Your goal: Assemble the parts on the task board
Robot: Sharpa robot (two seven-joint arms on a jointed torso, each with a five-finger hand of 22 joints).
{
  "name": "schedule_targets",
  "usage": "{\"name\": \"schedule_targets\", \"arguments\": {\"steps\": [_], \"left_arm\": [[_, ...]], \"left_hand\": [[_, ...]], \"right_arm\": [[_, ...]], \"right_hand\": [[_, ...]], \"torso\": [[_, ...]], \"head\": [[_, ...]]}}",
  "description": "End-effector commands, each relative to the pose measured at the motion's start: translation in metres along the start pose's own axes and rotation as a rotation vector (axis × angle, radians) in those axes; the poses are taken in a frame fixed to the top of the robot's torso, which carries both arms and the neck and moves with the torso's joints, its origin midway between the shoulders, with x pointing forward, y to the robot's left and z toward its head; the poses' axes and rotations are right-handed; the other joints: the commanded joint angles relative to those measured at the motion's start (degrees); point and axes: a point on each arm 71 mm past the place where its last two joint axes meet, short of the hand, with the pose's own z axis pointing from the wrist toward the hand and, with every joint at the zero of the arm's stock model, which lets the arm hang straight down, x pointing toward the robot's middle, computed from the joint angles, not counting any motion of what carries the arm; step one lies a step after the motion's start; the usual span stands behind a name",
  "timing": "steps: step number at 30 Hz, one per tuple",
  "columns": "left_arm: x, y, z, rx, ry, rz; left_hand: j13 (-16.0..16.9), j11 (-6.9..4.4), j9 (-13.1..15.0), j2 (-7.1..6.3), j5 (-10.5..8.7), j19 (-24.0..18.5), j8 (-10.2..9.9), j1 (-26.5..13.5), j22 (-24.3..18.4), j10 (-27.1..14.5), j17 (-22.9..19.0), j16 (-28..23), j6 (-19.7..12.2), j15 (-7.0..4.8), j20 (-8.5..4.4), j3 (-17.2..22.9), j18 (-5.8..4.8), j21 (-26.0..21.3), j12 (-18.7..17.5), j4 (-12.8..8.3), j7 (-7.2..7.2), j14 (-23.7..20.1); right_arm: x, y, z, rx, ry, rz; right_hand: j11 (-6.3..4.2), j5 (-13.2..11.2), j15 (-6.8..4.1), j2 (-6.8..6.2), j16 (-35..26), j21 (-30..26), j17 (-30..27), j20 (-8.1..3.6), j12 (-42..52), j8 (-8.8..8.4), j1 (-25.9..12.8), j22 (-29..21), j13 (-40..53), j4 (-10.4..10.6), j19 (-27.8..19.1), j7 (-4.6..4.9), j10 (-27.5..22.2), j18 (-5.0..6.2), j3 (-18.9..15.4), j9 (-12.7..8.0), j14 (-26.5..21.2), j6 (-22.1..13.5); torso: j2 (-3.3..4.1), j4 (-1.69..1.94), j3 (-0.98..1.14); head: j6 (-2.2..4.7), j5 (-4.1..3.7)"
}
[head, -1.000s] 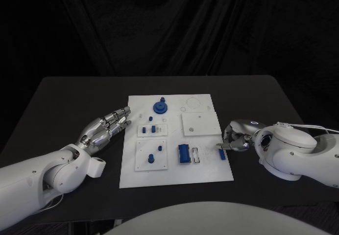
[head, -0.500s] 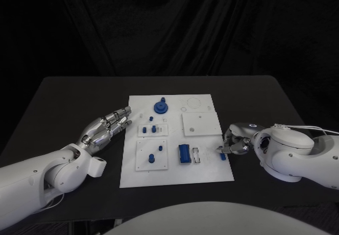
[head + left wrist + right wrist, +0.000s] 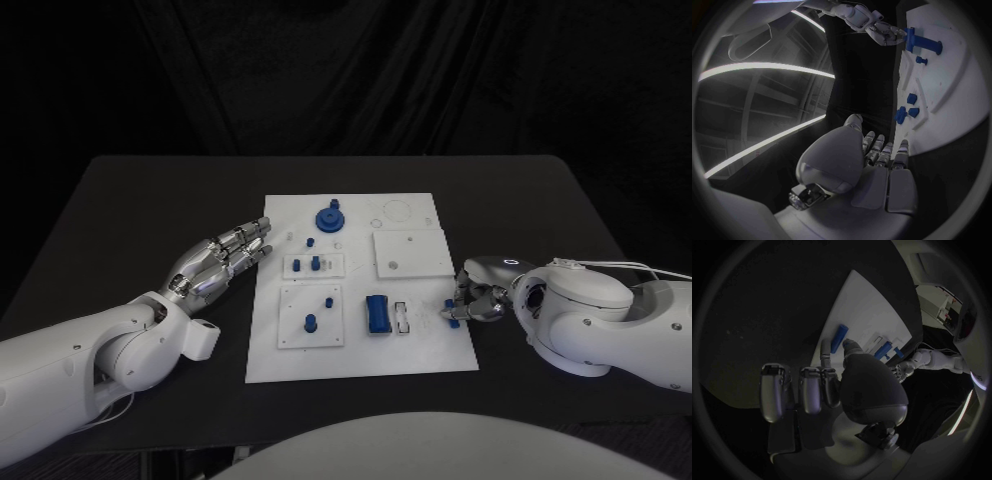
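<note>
- Right hand (image 3: pixel 476 297) sat at the board's (image 3: pixel 433 350) right edge, fingers by a small blue bar (image 3: pixel 453 312).
- Left hand (image 3: pixel 221 257) hung released, fingers apart, above the counter (image 3: pixel 130 210) left of the board.
- Risk: shallow pinch; bar might slip or tilt, missing its slot.

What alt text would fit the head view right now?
A white task board lies mid-table with small blue parts on it. The right hand sits at its right edge by a blue bar; whether it grips it is unclear. The left hand is held open, left of the board.
</note>
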Motion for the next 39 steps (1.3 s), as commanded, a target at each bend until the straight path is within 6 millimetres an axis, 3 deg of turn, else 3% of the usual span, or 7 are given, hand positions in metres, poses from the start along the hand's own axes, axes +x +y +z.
{"name": "schedule_targets", "arguments": {"steps": [1,9,15,24,26,32,39], "left_arm": [[0.002,0.0,0.0,0.014,0.011,-0.014],[0.002,0.0,0.0,0.012,0.012,-0.015],[0.003,0.001,0.0,0.01,0.014,-0.017],[0.004,0.002,0.001,0.007,0.02,-0.021],[0.004,0.002,0.0,0.007,0.02,-0.022],[0.003,0.003,0.0,0.003,0.021,-0.024],[0.003,0.003,-0.001,0.002,0.02,-0.024]], "left_hand": [[0.06,0.15,0.09,-0.05,0.27,-0.05,0.24,0.56,0.07,0.36,-0.01,0.03,0.32,0.11,0.29,0.44,0.72,0.28,0.34,-0.12,0.48,-0.04],[0.07,0.14,0.09,-0.04,0.26,-0.03,0.25,0.59,0.1,0.4,0.0,0.03,0.33,0.12,0.29,0.5,0.72,0.29,0.43,-0.15,0.58,-0.03],[0.07,0.14,0.09,-0.04,0.26,-0.03,0.25,0.59,0.1,0.4,0.0,0.03,0.33,0.12,0.29,0.5,0.72,0.29,0.43,-0.15,0.58,-0.03],[0.07,0.15,0.09,-0.03,0.27,-0.02,0.26,0.62,0.12,0.43,0.02,0.06,0.33,0.13,0.3,0.58,0.72,0.3,0.44,-0.19,0.68,0.02],[0.07,0.17,0.08,-0.02,0.27,-0.02,0.25,0.63,0.11,0.45,0.03,0.08,0.29,0.15,0.3,0.63,0.72,0.3,0.48,-0.2,0.71,0.05],[0.09,0.28,0.08,0.02,0.29,-0.01,0.25,0.66,0.11,0.51,0.03,0.08,0.26,0.2,0.33,0.72,0.71,0.31,0.56,-0.23,0.72,0.06],[0.1,0.7,0.02,0.02,0.33,0.05,0.14,0.71,0.17,0.65,0.04,0.09,-0.13,0.41,0.43,1.03,0.66,0.35,0.68,-0.34,0.49,0.07]], "right_arm": [[0.005,0.001,0.001,0.009,0.016,-0.016],[0.009,0.01,0.003,-0.02,0.022,-0.013],[0.011,0.014,0.006,-0.027,0.03,-0.022],[0.013,0.021,0.009,-0.041,0.044,-0.01],[0.013,0.023,0.009,-0.049,0.049,0.031],[0.014,0.027,0.006,-0.063,0.069,0.217],[0.015,0.028,0.004,-0.05,0.101,0.488]], "right_hand": [[0.56,3.79,0.48,-0.12,-0.2,-0.58,13.61,0.32,0.15,-1.18,1.61,13.59,15.09,0.16,3.99,0.0,5.97,0.69,0.65,-0.96,5.73,0.61],[0.49,12.7,0.37,-0.72,-0.39,-0.86,13.15,0.25,0.15,-2.88,6.21,13.51,15.09,-1.11,3.86,-0.06,5.97,0.76,2.82,-2.46,5.64,1.72],[0.63,17.27,0.42,-1.36,-0.48,-1.0,12.94,0.23,0.15,-3.45,8.07,13.47,15.09,-2.26,3.8,0.16,5.97,0.78,4.18,-2.83,5.59,1.81],[0.86,18.33,0.73,-1.78,-0.58,-1.33,12.7,0.47,0.15,-3.93,8.26,13.35,15.09,-2.54,3.63,0.45,5.97,0.87,4.63,-3.03,5.54,1.24],[0.93,20.12,0.8,-2.0,-0.53,-1.13,12.83,0.54,0.15,-3.91,8.25,13.42,15.09,-2.68,3.74,0.57,5.97,0.81,4.95,-2.98,5.57,1.29],[0.79,21.96,0.76,-2.09,-0.39,-0.66,13.16,0.58,0.15,-3.45,7.34,13.6,15.09,-2.23,4.01,0.35,5.97,0.69,5.26,-2.67,5.65,1.94],[0.39,23.08,0.45,-2.18,-0.33,-0.3,13.27,0.36,0.15,-2.52,6.76,13.74,15.09,-2.12,4.21,-0.11,5.97,0.6,5.6,-1.92,5.68,2.8]], "torso": [[0.05,0.07,0.06],[0.02,-0.04,0.04],[0.09,-0.01,0.11],[0.05,-0.09,0.1],[0.04,-0.09,0.11],[0.02,-0.04,0.07],[0.01,-0.01,0.07]], "head": [[0.01,0.17],[0.01,0.23],[0.01,0.28],[0.01,0.8],[0.01,1.09],[0.01,1.68],[0.01,1.78]]}}
